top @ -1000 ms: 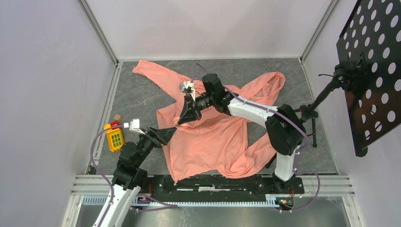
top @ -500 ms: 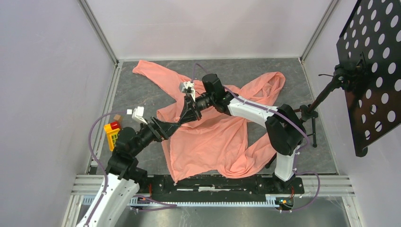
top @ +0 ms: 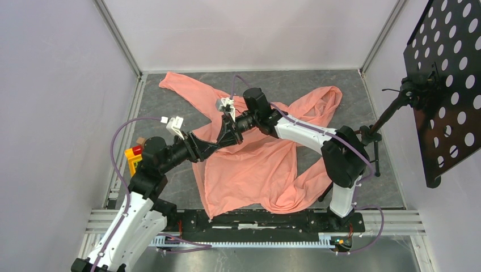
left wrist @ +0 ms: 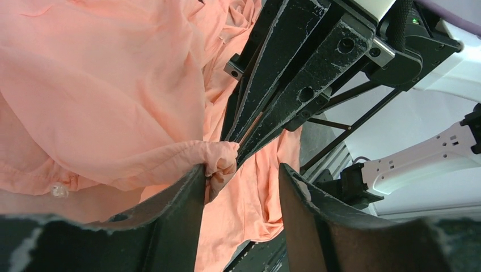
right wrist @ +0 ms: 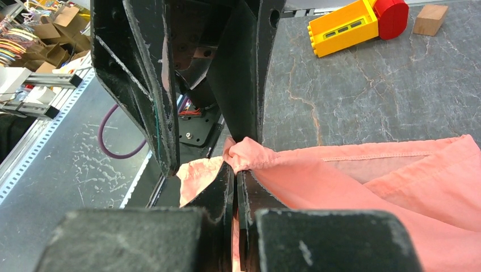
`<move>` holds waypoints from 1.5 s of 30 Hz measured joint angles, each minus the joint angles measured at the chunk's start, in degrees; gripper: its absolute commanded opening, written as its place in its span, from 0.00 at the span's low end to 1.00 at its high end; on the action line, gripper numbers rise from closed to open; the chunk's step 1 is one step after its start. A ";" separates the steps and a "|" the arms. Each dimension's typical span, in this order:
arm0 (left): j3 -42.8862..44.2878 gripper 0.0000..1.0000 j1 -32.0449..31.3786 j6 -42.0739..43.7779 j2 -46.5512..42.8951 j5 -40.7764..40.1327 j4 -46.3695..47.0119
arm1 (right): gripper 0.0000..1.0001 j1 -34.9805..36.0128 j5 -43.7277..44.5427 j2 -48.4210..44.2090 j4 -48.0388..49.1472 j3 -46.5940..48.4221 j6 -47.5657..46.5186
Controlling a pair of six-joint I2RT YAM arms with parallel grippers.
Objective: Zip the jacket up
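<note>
I have the jacket point(top: 255, 164) lying rumpled across the middle of the table point(top: 295, 82), one sleeve stretched toward the far-left corner, another bunched mass toward the far-right, and the lower part reaching down to the near edge. The right gripper point(top: 226, 136) reaches in from the right side over the left part of the garment, and its wrist view shows the two fingers pressed together on a small nub of pink edge, the cloth puckered just above the tips. The left gripper point(top: 211, 148) comes in from the near-left and meets it tip to tip. Its jaws stand apart on either side of that same nub. In the left wrist view one finger point(left wrist: 187, 195) touches the puckered cloth while the other finger stands clear of it with a gap between (so I cannot call it a grip). I cannot make out the zipper itself in any view. Near the left edge of the table, apart from the jacket, sit a yellow toy block point(right wrist: 346, 28) with a red piece point(right wrist: 391, 10) against its end, and a small wooden block point(right wrist: 429, 20) just beside them. A black perforated panel point(top: 448, 85) on a stand rises beyond the right edge.
</note>
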 measured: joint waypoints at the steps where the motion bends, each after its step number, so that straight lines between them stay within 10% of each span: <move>1: 0.00 0.47 0.00 0.35 0.00 0.09 -0.11 | 0.01 0.00 0.00 0.00 -0.17 0.00 -0.15; 6: -0.11 0.33 0.11 1.66 -0.42 -0.33 -0.72 | 0.00 -0.02 -0.50 -0.02 -0.44 -0.02 -0.39; 17: -0.20 0.52 0.11 1.90 -0.96 -0.52 -1.29 | 0.00 0.00 -0.66 -0.04 -0.44 -0.02 -0.42; 21: -0.52 0.37 0.04 1.88 -1.95 -0.52 -1.99 | 0.00 0.00 -0.50 -0.04 -0.39 -0.02 -0.42; 31: -0.59 0.38 0.04 1.92 -0.70 -0.61 -2.54 | 0.00 0.00 -0.42 -0.04 -0.42 -0.02 -0.39; 36: -0.59 0.10 0.04 2.05 -0.61 -1.11 -2.95 | 0.00 0.00 -0.50 -0.04 -0.42 -0.02 -0.37; 45: -0.28 0.02 0.04 3.32 -0.35 -2.51 -4.61 | 0.20 0.02 2.36 -0.50 -0.42 -0.98 0.00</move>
